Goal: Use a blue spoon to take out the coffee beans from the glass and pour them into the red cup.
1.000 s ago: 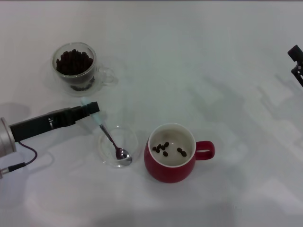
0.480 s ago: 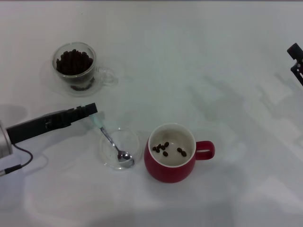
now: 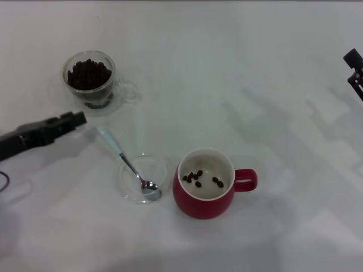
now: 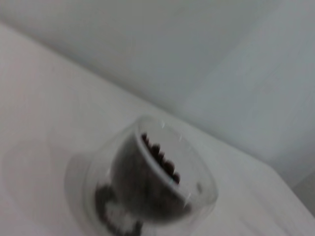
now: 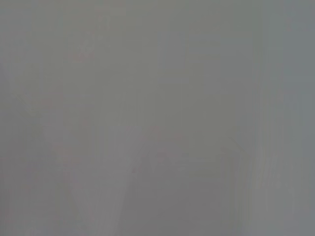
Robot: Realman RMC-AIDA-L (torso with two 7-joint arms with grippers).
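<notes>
Step in hand, as I judged it: between scoops, or after the last one. The blue spoon (image 3: 126, 163) lay unheld, its metal bowl resting in a flat clear dish (image 3: 142, 177) and its pale handle pointing up and out toward the left claw (image 3: 76, 119). That claw stood low over the bench (image 3: 238, 73), apart from the handle tip and gripping nothing; whether its fingers were wide or narrow I could not tell. The glass (image 3: 91, 80) sat just beyond the claw's tip, close but not touching, and was well filled with coffee beans (image 3: 88, 73); the left wrist view showed the same glass (image 4: 147, 187) near at hand. The red cup (image 3: 205, 182) stood well past the spoon from the claw, beside the dish, with only a few beans (image 3: 198, 177) on its cream floor. If more beans were wanted, the next move would call for the claw to reach the handle, close on it, and carry the bowl level. The right claw (image 3: 354, 71) sat parked at the far edge, fingers not discernible.
</notes>
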